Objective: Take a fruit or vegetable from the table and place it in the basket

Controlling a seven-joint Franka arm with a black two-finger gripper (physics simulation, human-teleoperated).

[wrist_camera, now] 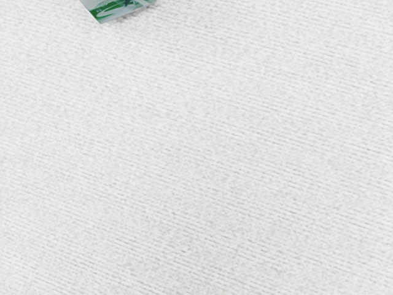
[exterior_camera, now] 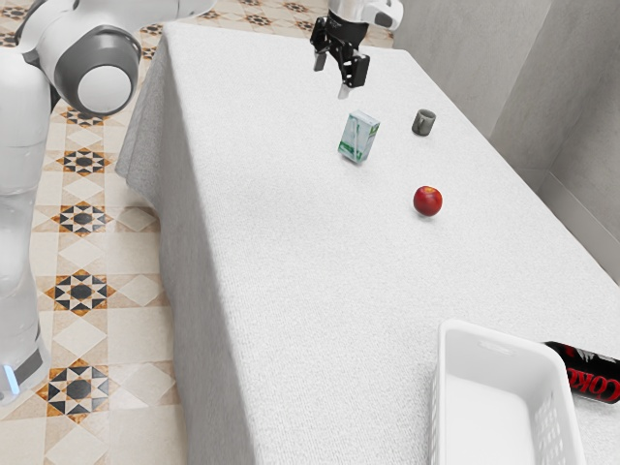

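One white basket point(exterior_camera: 504, 338) beside black can point(exterior_camera: 593, 373); red apple point(exterior_camera: 427, 201) outside basket, on table point(exterior_camera: 300, 252); fingers point(exterior_camera: 345, 91) spread.

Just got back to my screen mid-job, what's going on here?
Nothing is being handled right now. The arm's claw is open and empty above the table, near a green-and-white drink carton. The red apple is on the tabletop, not yet in the white basket. A small gray mug stands beyond the carton, and a Coke can lies beside the basket.
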